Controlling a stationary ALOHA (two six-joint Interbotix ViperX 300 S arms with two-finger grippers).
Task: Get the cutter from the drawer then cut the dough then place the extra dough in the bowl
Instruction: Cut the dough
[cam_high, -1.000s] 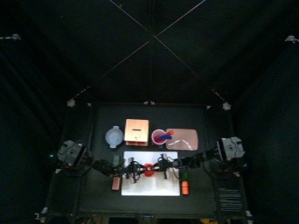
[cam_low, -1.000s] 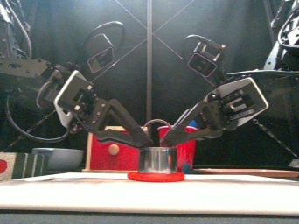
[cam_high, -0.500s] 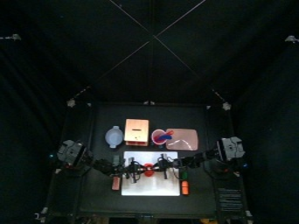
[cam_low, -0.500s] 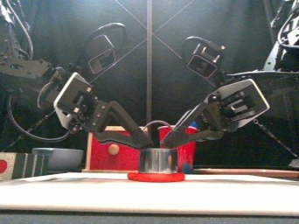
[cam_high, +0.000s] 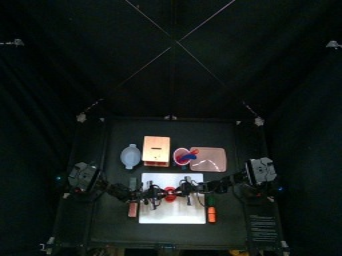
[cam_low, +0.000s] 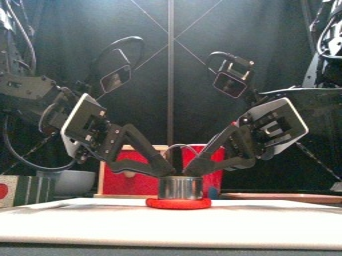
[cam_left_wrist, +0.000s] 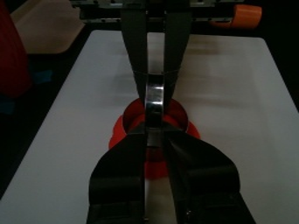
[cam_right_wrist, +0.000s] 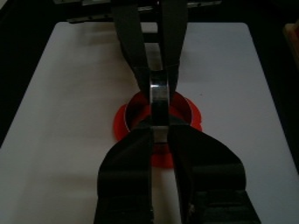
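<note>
The black tabletop (cam_high: 230, 135) carries a flat white cutting board (cam_high: 174, 214) at its front edge. Behind the board stand, from left to right, a blue-grey bowl with two small handles (cam_high: 130, 155), a pale wooden box with a red drawer front (cam_high: 156, 150) and a flat pink tray (cam_high: 217, 161). The box sits between the other two. A flat red disc of dough (cam_low: 179, 202) lies at the middle of the board. The round metal cutter with a wire handle (cam_low: 179, 186) stands upright on the dough. The left claw (cam_left_wrist: 155, 131) and the right claw (cam_right_wrist: 156, 131) slant down from opposite sides and meet over the cutter. Each is clenched on the wire handle.
</note>
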